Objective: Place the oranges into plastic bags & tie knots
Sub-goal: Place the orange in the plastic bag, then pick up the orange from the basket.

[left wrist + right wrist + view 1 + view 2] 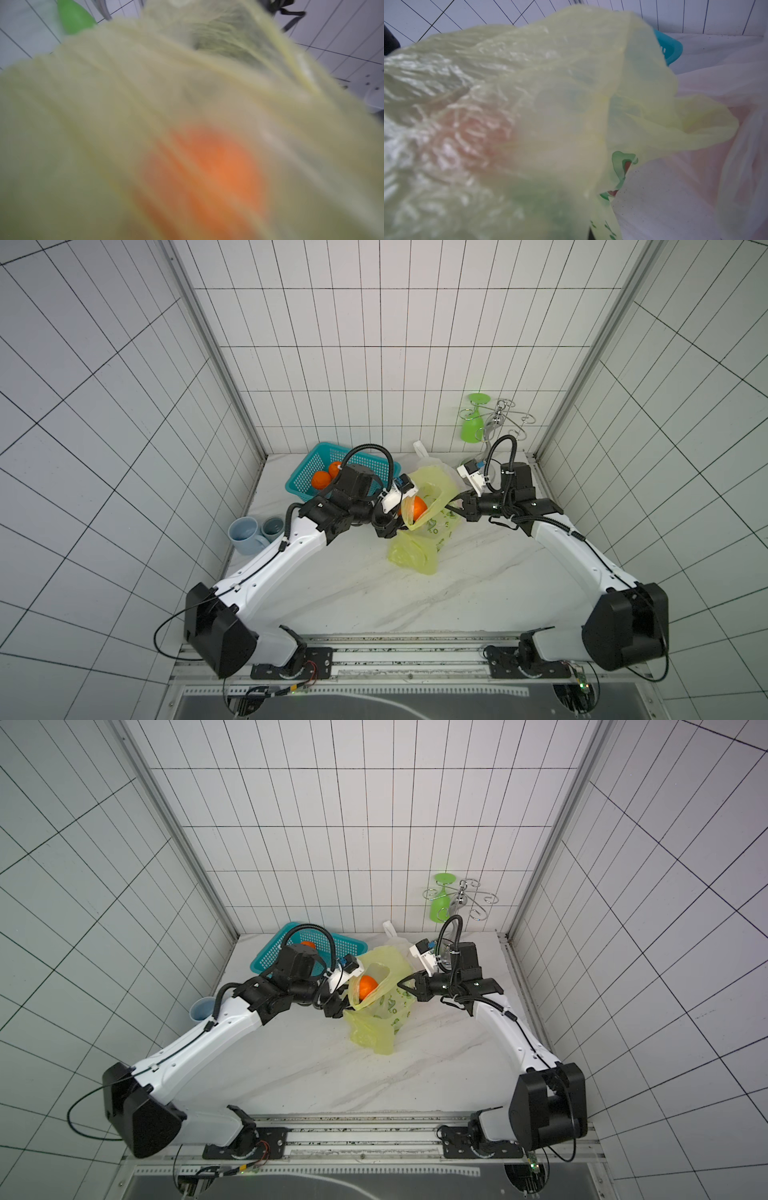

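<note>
arms (266, 564): white shells | joints (220, 630): black housings | cables (370, 445): black corrugated loops | right gripper (401, 984): black

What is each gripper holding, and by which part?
The right gripper is shut on the yellow-green bag, pinching its mouth rim. The left gripper sits at an orange in that mouth; plastic hides its jaws, so I cannot tell.

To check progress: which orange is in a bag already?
The orange inside the yellow bag, at its open mouth. The other two visible oranges lie in the blue basket at the back wall.
</note>
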Available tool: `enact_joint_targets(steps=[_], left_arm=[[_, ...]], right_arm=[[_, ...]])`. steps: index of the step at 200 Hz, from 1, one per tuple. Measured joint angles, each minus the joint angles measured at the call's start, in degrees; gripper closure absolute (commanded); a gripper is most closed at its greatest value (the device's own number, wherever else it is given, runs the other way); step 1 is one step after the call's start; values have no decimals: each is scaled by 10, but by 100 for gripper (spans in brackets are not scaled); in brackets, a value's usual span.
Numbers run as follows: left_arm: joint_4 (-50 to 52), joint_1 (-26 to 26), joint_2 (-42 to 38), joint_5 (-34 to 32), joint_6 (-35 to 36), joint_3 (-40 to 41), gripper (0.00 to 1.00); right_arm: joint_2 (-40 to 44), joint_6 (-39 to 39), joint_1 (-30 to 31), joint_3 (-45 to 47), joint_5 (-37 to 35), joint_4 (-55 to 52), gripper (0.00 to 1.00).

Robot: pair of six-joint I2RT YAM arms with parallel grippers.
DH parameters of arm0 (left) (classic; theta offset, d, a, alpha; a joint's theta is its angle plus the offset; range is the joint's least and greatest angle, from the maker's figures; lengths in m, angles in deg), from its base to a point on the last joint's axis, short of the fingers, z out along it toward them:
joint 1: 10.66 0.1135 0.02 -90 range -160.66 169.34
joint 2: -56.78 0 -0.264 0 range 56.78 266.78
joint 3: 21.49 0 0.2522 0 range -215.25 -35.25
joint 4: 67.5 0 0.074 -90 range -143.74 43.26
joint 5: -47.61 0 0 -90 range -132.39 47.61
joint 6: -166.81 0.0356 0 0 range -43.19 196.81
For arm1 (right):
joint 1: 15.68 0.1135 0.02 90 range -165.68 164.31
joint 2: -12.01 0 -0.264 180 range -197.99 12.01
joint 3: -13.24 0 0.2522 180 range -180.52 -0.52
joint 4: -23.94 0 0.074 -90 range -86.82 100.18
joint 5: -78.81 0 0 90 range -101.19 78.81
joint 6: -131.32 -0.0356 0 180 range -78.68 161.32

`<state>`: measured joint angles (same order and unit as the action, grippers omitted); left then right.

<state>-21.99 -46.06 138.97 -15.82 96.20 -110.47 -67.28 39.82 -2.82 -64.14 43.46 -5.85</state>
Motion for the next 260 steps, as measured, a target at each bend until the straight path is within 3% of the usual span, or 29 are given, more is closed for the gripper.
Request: enact_joint_targets(steps=[39, 71, 126, 161, 180, 192, 219, 260], left_arm=[[-72, -24, 83, -146, -3, 12, 24], [-103, -24, 96, -175, 12, 53, 12], [-88, -4, 45, -87, 21, 54, 10], [14, 114, -39, 61, 103, 36, 10], [75, 166, -51, 94, 154, 21, 10], [76, 199, -49, 95, 140, 22, 10], [-15, 280, 14, -29, 63, 11, 8], [-49, 293, 303, -238, 66, -181, 6]], right_arm=[[0, -12, -12, 0, -3, 1, 100], [-12, -40, -45, 0, 8, 21, 100], [-29, -49, -44, 0, -2, 34, 100], [-29, -57, -68, 0, -22, 38, 100], [-29, -65, -73, 0, -19, 49, 100], [-29, -66, -73, 0, -18, 54, 100], [-29, -66, -73, 1, -16, 61, 100], [-24, -62, -73, 1, -16, 64, 100]])
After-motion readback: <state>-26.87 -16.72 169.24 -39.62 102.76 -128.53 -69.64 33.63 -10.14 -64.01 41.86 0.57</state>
